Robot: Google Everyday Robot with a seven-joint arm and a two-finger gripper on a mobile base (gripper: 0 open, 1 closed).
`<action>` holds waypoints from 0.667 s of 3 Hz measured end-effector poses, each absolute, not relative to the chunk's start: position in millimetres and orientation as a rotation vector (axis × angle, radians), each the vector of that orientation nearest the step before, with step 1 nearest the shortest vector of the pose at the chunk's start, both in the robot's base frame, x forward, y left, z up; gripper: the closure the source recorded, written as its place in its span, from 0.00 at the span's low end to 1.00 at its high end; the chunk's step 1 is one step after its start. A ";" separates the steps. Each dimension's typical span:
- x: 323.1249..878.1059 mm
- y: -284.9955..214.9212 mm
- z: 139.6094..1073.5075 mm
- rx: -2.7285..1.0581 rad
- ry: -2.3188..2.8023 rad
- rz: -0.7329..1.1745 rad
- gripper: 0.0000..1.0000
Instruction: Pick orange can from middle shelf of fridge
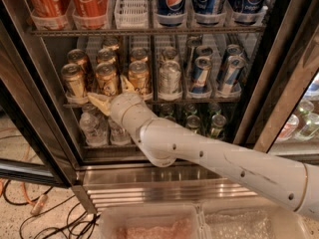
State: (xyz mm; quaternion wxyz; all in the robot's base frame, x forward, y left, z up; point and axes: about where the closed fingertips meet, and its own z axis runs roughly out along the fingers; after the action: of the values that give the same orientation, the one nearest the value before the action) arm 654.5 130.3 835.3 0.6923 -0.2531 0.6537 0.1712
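Several golden-orange cans stand in three lanes at the left of the middle shelf [164, 102] of the fridge [279, 83]. The front ones are the left orange can [75, 81], the centre orange can [107, 78] and the right orange can [139, 77]. My gripper [112, 93] is at the shelf's front edge, just below the centre can. It is open and empty. One finger [98, 103] points up-left toward the gap between the left and centre cans. The other finger [126, 84] points up between the centre and right cans. My white arm runs in from the lower right.
A silver-white can [169, 78] and slim blue-red-silver cans [200, 75] stand to the right on the same shelf. Coca-Cola [92, 1] and Pepsi containers [172, 1] fill the rack above, small clear bottles [93, 126] the rack below. Dark door frame [20, 98] at left; cables [30, 203] on the floor.
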 end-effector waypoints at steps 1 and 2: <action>661.2 129.7 834.8 -0.553 1.457 0.380 0.28; 667.5 128.5 833.5 -0.529 1.455 0.376 0.31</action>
State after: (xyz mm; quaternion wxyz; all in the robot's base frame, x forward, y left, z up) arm 667.5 128.5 833.5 0.6991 -0.2375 0.6530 0.1689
